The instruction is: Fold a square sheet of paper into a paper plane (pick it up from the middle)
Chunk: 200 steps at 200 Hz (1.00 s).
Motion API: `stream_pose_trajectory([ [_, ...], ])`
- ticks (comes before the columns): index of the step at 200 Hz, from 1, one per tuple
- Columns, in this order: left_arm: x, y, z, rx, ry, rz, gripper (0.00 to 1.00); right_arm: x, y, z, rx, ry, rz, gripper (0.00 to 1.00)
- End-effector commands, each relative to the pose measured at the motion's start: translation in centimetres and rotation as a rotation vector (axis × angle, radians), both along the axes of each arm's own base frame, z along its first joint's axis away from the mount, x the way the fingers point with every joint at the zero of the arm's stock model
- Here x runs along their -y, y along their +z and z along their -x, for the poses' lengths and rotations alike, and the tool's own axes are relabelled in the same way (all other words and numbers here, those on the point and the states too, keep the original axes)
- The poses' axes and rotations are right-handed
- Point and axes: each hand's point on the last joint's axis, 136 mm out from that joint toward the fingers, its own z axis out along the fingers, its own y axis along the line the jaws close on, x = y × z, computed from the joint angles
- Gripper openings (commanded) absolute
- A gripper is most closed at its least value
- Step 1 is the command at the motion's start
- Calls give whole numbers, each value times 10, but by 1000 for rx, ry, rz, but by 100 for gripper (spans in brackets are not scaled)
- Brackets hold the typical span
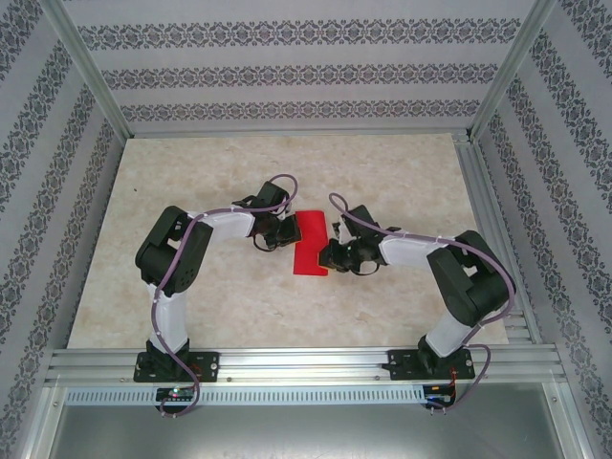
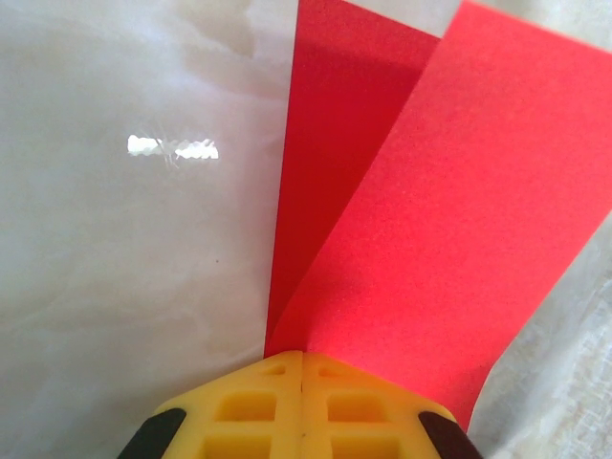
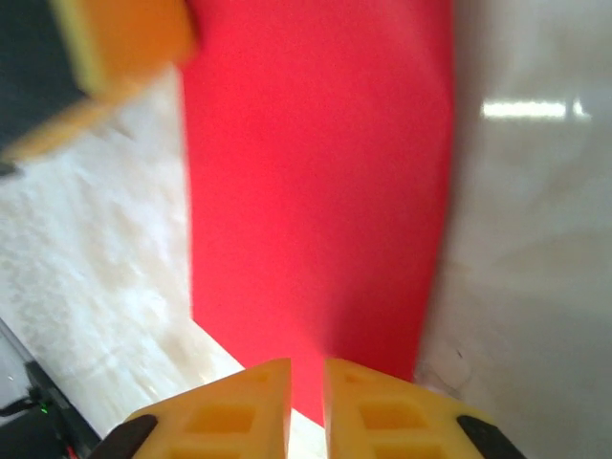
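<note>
At the near edge of the table [image 1: 287, 316] both arms rise from their bases, bend at raised elbows and turn their forearms inward toward each other. The right arm reaches left, and the right gripper [image 1: 332, 254] hangs low at the right edge of the sheet of paper [image 1: 309, 245]. In the right wrist view its yellow fingertips [image 3: 359, 387] stand a narrow slit apart over the near edge of the sheet, with nothing seen held between them. A little farther out, the left arm reaches right, and the left gripper [image 1: 284, 234] is at the sheet's left edge. Its jaws are pressed together tip to tip, and from those tips two red layers fan outward. Whether the paper is pinched between them cannot be told. The sheet lies folded into a narrow strip on the table between the two grippers.
</note>
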Motion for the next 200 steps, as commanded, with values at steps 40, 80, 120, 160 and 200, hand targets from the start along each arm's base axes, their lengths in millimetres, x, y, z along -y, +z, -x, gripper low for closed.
stream_pose_trajectory([
  [40,-29,-47,29,-110,16,-173,5,-15,21,-94,159,-85,-46,18],
  [80,-29,-46,29,-111,11,-178,5,-5,0,-108,134,-128,-5,18],
  [120,-29,-47,30,-115,4,-180,5,18,-32,-102,74,-188,60,18],
  [160,-27,-48,30,-118,0,-173,5,24,-24,-106,83,-208,49,18],
  [200,-27,-45,29,-111,-4,-171,5,2,27,-119,191,-161,-47,20],
])
